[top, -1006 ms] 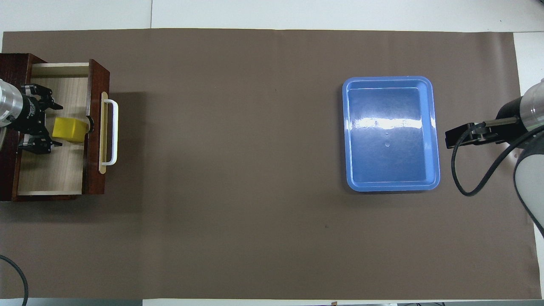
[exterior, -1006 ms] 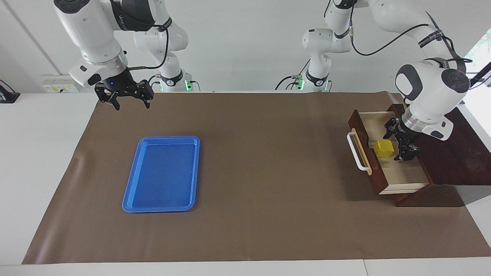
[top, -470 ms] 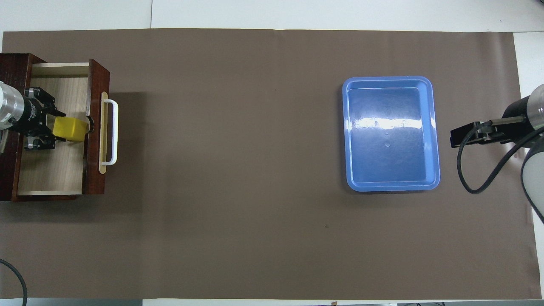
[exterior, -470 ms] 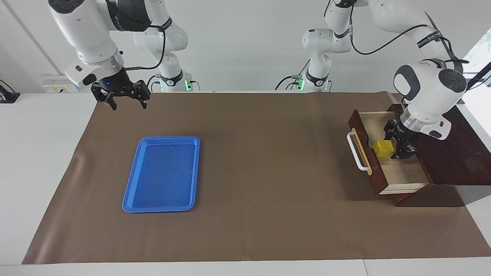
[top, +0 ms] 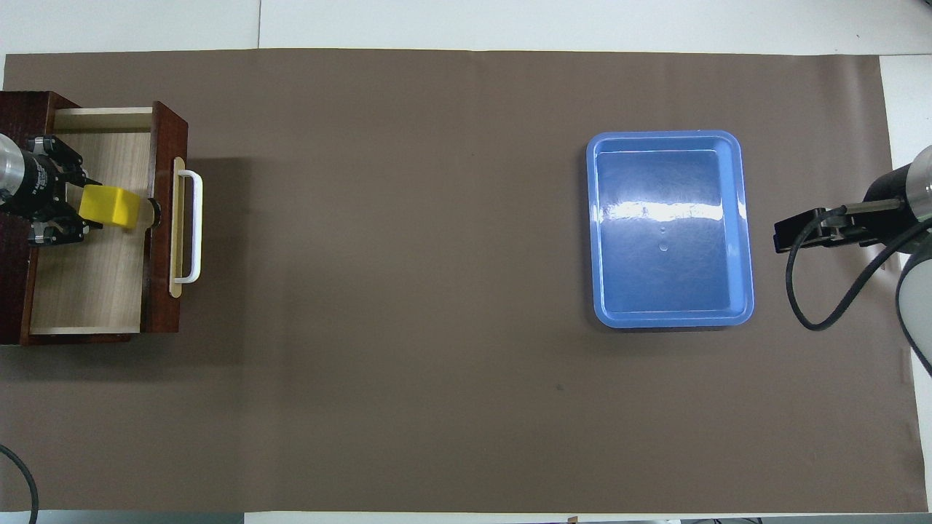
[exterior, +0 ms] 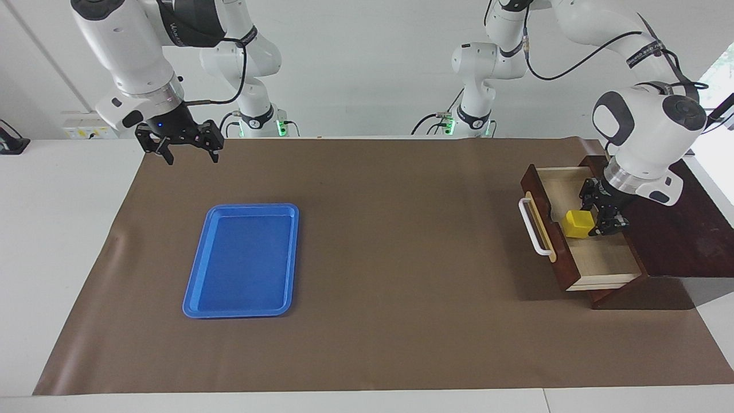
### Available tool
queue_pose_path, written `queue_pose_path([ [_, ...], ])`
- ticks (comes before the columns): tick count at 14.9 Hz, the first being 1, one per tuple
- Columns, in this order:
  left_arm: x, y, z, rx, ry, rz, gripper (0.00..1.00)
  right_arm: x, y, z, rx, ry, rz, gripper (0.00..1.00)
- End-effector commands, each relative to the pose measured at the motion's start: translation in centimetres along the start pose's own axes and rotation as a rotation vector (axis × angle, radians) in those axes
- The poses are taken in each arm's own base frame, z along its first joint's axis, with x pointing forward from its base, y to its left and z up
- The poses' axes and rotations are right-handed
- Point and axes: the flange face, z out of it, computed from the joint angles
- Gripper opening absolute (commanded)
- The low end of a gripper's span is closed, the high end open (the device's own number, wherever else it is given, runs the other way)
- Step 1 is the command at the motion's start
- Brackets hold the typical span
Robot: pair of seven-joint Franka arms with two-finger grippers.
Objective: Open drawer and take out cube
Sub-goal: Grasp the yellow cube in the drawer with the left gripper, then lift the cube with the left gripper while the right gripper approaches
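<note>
Since a second ago: left end effector (exterior: 598,222) has closed on the cube (exterior: 577,223) and begun raising it; right arm has drawn slightly back.

Right end effector (exterior: 187,150): waiting, jaws wide open, empty, over the bench (exterior: 401,241) corner at the right arm's end.

Tray (exterior: 241,260): blue, empty, on the bench toward the right arm's end.

Drawer (exterior: 565,229): pulled open, white handle (exterior: 532,227) facing the tray, at the left arm's end.

Cube: yellow, pinched by the left end effector, low over the drawer's pale floor, close to the front panel.

Risk: cube may clip the front panel on the way out if carried sideways before clearing it, twisting loose from the grip.
</note>
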Motion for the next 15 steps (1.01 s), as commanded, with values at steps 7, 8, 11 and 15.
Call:
queue_pose_path([
  [7, -12.7, 3.2, -7.1, 0.107, 0.005, -0.071, 0.00, 0.1, 1.7, 0.2, 0.017, 0.063, 0.133, 1.00],
  [8, -15.0, 2.8, -7.3, 0.103, 0.008, -0.091, 0.00, 0.2, 1.4, 0.4, 0.021, 0.059, 0.251, 0.99],
  [11, -21.6, 1.5, -7.7, 0.092, -0.012, -0.165, 0.00, 1.8, -0.3, 1.0, 0.074, 0.036, 0.579, 0.97],
  [15, -31.6, -1.5, -8.8, 0.037, -0.038, -0.179, 0.00, 5.2, -3.2, 2.5, 0.174, -0.056, 0.925, 0.97],
])
